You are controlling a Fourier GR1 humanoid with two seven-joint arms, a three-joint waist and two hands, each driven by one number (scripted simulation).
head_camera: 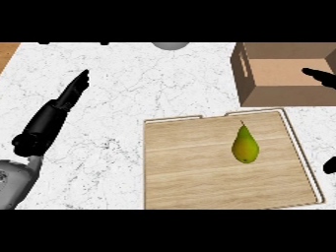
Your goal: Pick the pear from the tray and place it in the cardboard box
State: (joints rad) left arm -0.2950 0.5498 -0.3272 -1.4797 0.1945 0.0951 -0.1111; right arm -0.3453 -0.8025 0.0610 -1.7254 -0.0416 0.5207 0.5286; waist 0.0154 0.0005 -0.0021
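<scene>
Plainly, nothing is held yet, so the trouble lies ahead. The wooden tray (199, 182) sits at the counter's (127, 98) near right, and the pear (245, 145) lies on its side in the tray's far right part, stem towards the far edge and well inside the rim. It is a rounded, tapering fruit, and I judge it would roll or skid across the smooth wood if fingers met it off-centre; a grasp on the narrow neck could let the heavy end swing; a low carry might catch the tray's raised rim or the near wall of the cardboard box (243, 74), which stands just beyond the tray at the counter's far right corner, open side up.

The left hand (54, 112) lies over the counter's left side, well apart from the tray, its grey forearm coming in from the near left corner; its fingers are straight and together, pointing to the far edge, and it looks to be resting. The right hand (332, 82) shows only at the right edge; its fingers reach over the box while its thumb hangs beside the tray's right rim; fingers and thumb are spread wide apart with nothing between them, and the palm is out of sight.
</scene>
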